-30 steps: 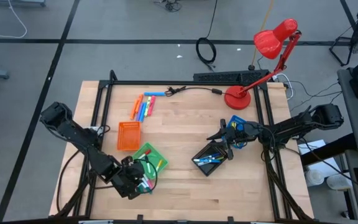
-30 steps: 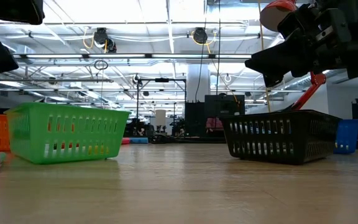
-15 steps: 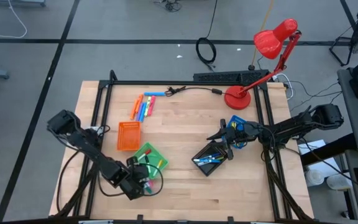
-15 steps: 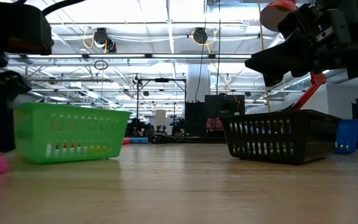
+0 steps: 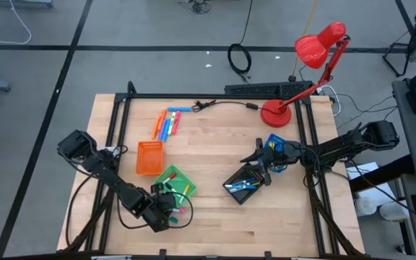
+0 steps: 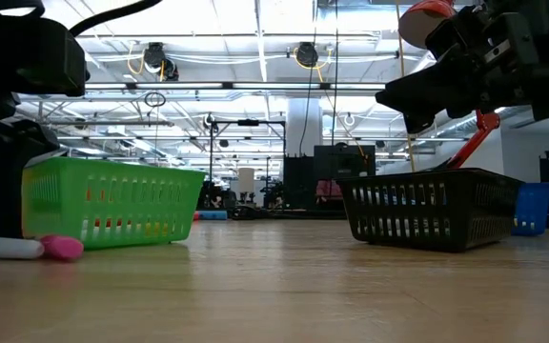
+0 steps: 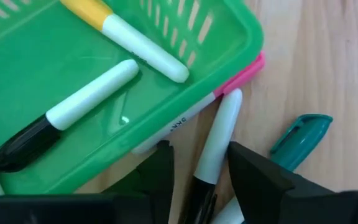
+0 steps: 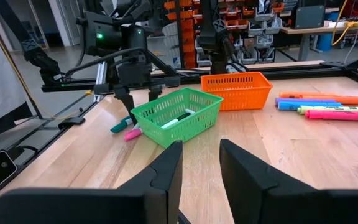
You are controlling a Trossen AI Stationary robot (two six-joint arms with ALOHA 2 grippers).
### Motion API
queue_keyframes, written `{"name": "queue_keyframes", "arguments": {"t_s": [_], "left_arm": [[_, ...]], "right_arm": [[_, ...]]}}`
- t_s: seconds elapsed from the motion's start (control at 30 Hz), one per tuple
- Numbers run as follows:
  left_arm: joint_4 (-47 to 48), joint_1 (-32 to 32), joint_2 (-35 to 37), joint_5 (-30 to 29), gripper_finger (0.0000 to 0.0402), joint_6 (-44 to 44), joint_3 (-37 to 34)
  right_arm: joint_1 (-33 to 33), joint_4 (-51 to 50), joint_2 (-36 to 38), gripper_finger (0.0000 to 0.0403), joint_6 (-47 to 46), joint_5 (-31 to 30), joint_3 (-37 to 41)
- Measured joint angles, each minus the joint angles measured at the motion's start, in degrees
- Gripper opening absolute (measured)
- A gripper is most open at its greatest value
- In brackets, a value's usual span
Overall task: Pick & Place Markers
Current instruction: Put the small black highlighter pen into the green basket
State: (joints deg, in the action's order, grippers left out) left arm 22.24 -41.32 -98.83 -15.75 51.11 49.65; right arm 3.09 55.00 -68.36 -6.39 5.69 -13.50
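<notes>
Currently the left gripper (image 7: 197, 171) sits low beside the green tray (image 5: 175, 180), its fingers spread on either side of a white marker (image 7: 218, 140) lying on the table (image 5: 215, 231) against the tray wall; it pinches nothing yet. That straddle suits a lengthwise grip. A pink marker (image 7: 248, 70) is wedged under the tray edge, and a teal cap (image 7: 299, 134) lies near. Three markers already rest inside the tray. More markers (image 5: 167, 123) lie grouped near the far edge. The right gripper (image 8: 199, 171) waits over the black tray (image 5: 245, 184), fingers apart and empty.
</notes>
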Motion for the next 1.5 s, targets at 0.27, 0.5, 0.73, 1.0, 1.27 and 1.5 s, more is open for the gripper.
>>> {"name": "queue_keyframes", "arguments": {"t_s": [0.27, 0.5, 0.73, 1.0, 1.27, 1.5], "left_arm": [[0.2, -0.4, 0.0, 3.3, 0.0079, -2.1, 0.0], [-0.3, -0.4, 0.0, 3.5, 0.0035, -3.0, 0.1], [-1.0, -0.6, -0.2, 4.0, 0.0043, -8.1, 2.5], [1.5, 0.4, 1.3, 1.2, 0.0036, -14.0, 7.8], [11.2, 1.5, 2.3, -3.7, 0.0036, -21.6, 14.2], [24.4, 3.6, 2.5, -8.4, 0.0046, -24.4, 19.6]], "right_arm": [[0.0, 0.0, 0.0, 0.0093, 0.0, 0.0, 0.0], [0.0, 0.0, 0.0, 0.0093, 0.0, 0.0, 0.0], [0.0, 0.0, 0.0, 0.0093, 0.0, 0.0, 0.0], [0.0, 0.1, 0.0, 0.0093, 0.0, -0.1, 0.0], [0.0, 0.5, 0.0, 0.0093, 0.0, -0.1, 0.0], [0.0, 0.5, 0.0, 0.0093, 0.0, -0.1, 0.0]]}}
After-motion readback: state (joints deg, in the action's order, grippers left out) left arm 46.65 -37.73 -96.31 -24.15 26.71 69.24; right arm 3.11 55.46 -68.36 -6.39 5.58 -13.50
